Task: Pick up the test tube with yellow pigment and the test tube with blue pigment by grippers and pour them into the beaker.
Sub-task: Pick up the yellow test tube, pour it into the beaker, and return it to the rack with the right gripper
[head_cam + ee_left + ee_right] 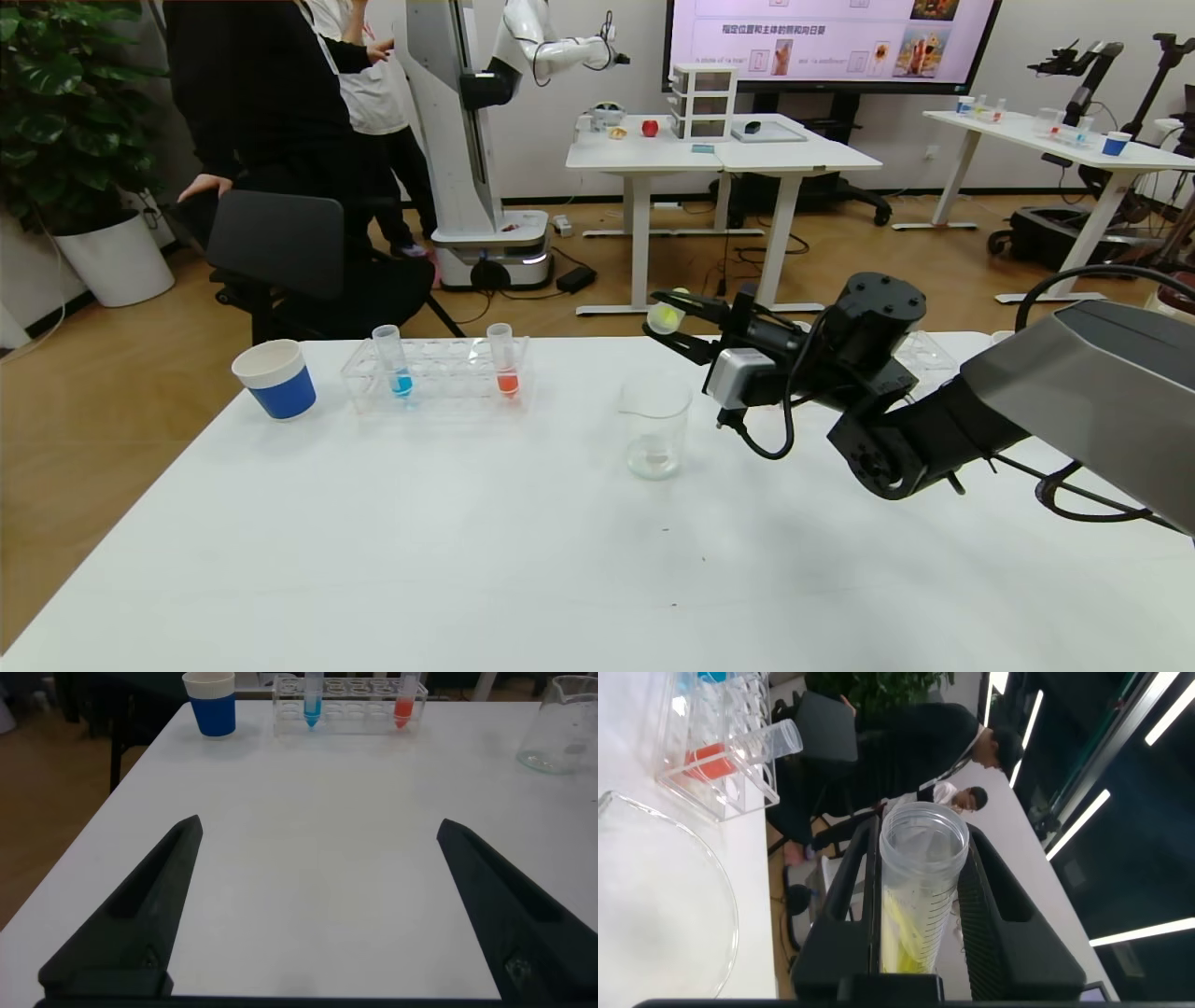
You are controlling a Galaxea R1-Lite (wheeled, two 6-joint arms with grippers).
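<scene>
My right gripper [680, 322] is shut on the test tube with yellow pigment [665, 318] and holds it tipped on its side, just above and behind the rim of the clear beaker [655, 427]. In the right wrist view the tube [920, 905] sits between the black fingers [842, 896], its mouth open, with yellow liquid streaked along its lower wall. The beaker's rim [710, 873] lies beside it. The test tube with blue pigment [400, 362] stands in the clear rack [439, 378]. My left gripper [320, 829] is open and empty, low over the bare table.
An orange-red tube [504, 360] stands in the same rack. A blue paper cup [276, 378] stands left of the rack. In the left wrist view the cup [213, 702], rack [350, 705] and beaker [562, 728] lie far ahead. A person and chair are behind the table.
</scene>
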